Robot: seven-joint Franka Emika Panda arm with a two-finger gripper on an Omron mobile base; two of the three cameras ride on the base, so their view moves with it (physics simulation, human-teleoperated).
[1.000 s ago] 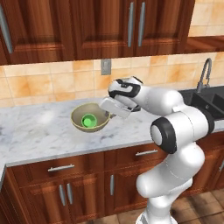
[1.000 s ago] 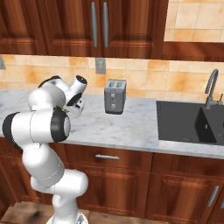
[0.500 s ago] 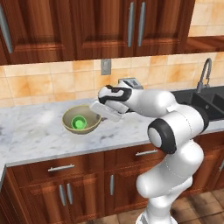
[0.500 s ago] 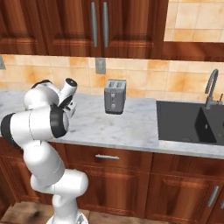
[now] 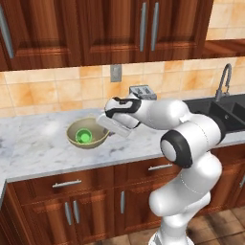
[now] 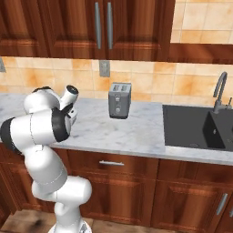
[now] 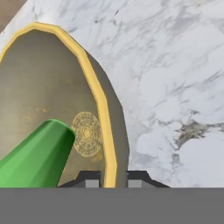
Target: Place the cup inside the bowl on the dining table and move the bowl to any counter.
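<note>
The tan bowl (image 5: 86, 134) with its olive-yellow inside sits low over the marble counter (image 5: 33, 143), and I cannot tell whether it touches the top. Inside it lies the green cup (image 5: 84, 137). My gripper (image 5: 106, 130) is shut on the bowl's right rim. In the hand view the yellow rim of the bowl (image 7: 39, 87) runs down between the two fingertips of the gripper (image 7: 111, 178), one inside and one outside. The cup (image 7: 37, 157) leans in the bowl at the lower left, over the patterned bottom.
A silver toaster (image 6: 119, 100) stands against the tile backsplash to the right of the bowl. Further right are a dark sink (image 6: 200, 127) and its faucet (image 6: 220, 91). Wall cabinets (image 5: 95, 28) hang above, and the counter edge (image 5: 72, 170) runs in front.
The arm has carried the bowl, with the cup in it, a little to the left and lower towards the counter. The grip on the rim is the same.
</note>
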